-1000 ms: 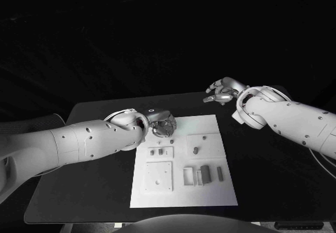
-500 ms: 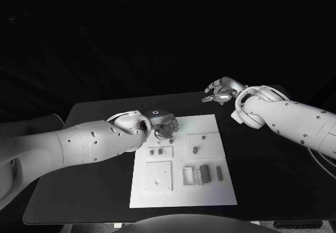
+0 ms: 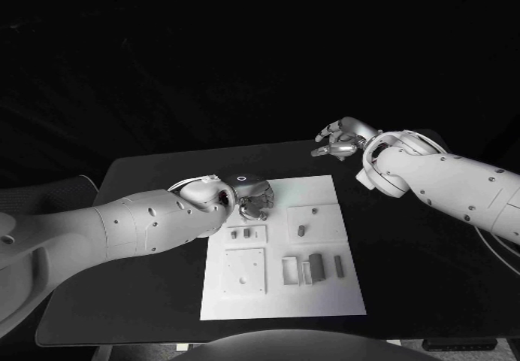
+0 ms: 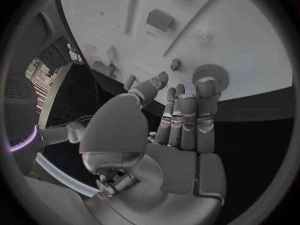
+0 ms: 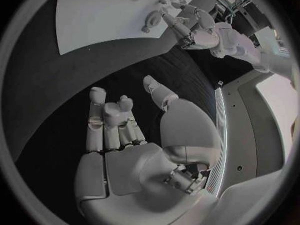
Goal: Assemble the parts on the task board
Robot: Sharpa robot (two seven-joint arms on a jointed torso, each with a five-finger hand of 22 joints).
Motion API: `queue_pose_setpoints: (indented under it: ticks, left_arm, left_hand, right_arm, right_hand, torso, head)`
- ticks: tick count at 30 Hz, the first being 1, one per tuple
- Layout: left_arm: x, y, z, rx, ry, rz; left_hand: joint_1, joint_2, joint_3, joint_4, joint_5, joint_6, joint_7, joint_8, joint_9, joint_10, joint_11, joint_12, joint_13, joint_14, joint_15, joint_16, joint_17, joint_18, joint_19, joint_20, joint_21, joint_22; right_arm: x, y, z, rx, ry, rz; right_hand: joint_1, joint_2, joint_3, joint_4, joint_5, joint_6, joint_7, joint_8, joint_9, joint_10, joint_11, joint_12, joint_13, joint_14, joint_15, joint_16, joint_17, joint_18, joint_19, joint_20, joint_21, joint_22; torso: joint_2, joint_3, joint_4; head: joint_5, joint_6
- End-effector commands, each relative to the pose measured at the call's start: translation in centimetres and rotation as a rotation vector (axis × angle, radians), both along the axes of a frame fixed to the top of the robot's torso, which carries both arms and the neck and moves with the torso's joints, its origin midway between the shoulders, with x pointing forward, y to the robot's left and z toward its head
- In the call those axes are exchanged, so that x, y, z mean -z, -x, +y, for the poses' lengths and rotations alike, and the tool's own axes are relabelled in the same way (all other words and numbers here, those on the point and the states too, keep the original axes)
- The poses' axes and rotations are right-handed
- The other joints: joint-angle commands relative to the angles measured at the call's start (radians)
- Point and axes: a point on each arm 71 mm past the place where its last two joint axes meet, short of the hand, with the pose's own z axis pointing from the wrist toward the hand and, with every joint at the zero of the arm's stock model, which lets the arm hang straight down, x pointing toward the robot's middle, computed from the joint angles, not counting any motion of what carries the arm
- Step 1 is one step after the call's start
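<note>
The white task board (image 3: pixel 276 297) lies in the middle of the table, with small grey parts (image 3: pixel 316 268) lying on it and standing in it. My left hand (image 3: pixel 257 200) hovers low over the board's far left corner, fingers stretched out side by side and thumb apart. In the left wrist view a round ridged part (image 4: pixel 210 75) sits at one fingertip (image 4: pixel 206 92), and a short peg (image 4: pixel 175 63) stands just past it. The right wrist view shows that round part (image 5: pixel 152 20) next to my left hand (image 5: pixel 190 27). My right hand (image 3: pixel 341 141) hangs over the black table beyond the board's far right corner, fingers loosely bent and holding nothing.
Two small parts (image 3: pixel 240 235) stand in a raised square at the board's left. A flat square plate (image 3: pixel 245 271) lies nearer me. Long blocks (image 3: pixel 338 265) lie at the board's right. Black table (image 3: pixel 141 301) runs round the board on all sides.
My left hand has edged a little to the right and nearer over the board's far left corner. My right hand has hardly moved.
</note>
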Motion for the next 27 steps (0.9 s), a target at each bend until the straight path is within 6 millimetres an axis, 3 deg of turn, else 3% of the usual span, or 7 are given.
queue_pose_setpoints:
  ticks: [1, 12, 27]
  left_arm:
    - [0.4, 0.0, 0.0, 0.012, -0.02, 0.01]
    - [1.2, 0.0, 0.2, 0.0, -0.023, 0.014]
    - [1.7, 0.0, 0.3, -0.002, -0.025, 0.021]
  left_hand:
    - [-0.007, 0.005, -0.003, -0.002, 0.004, -0.001, 0.004, 0.003, -0.003, 0.007, 0.003, -0.006, -0.003, 0.006, -0.001, 0.004, 0.002, 0.132, 0.007, 0.003, 0.004, 0.021]
    - [-0.019, -0.006, -0.01, 0.001, 0.002, -0.008, 0.007, -0.001, -0.009, 0.007, 0.005, -0.013, -0.009, 0.006, 0.001, 0.004, 0.002, 0.135, 0.007, 0.006, 0.005, 0.021]
    - [-0.013, 0.009, -0.003, 0.002, 0.004, 0.007, 0.01, 0.008, -0.013, 0.037, 0.003, -0.007, -0.01, 0.008, -0.001, 0.007, 0.003, 0.14, 0.01, 0.006, 0.009, 0.021]
  right_arm:
    - [0.0, 0.1, 0.2, -0.015, 0.003, -0.003]
    - [0.0, 0.1, 0.2, -0.015, 0.003, -0.003]
    - [0.0, 0.1, 0.3, -0.018, 0.002, -0.003]
  right_hand:
    - [-0.011, 0.002, 0.0, 0.005, 0.003, 0.001, 0.017, 0.006, -0.001, -0.008, 0.0, 0.004, -0.002, -0.006, 0.003, 0.005, -0.001, 0.014, 0.003, -0.007, -0.006, 0.018]
    - [-0.011, 0.002, 0.0, 0.004, 0.003, 0.001, 0.017, 0.006, -0.001, -0.008, 0.0, 0.004, -0.002, -0.005, 0.003, 0.005, -0.001, 0.014, 0.003, -0.007, -0.006, 0.018]
    - [-0.011, 0.003, 0.0, 0.004, 0.003, 0.001, 0.017, 0.006, -0.002, -0.008, -0.001, 0.004, -0.002, -0.005, 0.003, 0.005, -0.001, 0.014, 0.003, -0.007, -0.006, 0.018]
  torso:
    - [0.0, 0.0003, -0.0003]
    - [-0.001, 0.0008, -0.0002]
    - [-0.002, 0.0008, 0.0002]
  head:
    - [-0.001, -0.002]
    - [-0.003, -0.004]
    - [-0.003, -0.005]
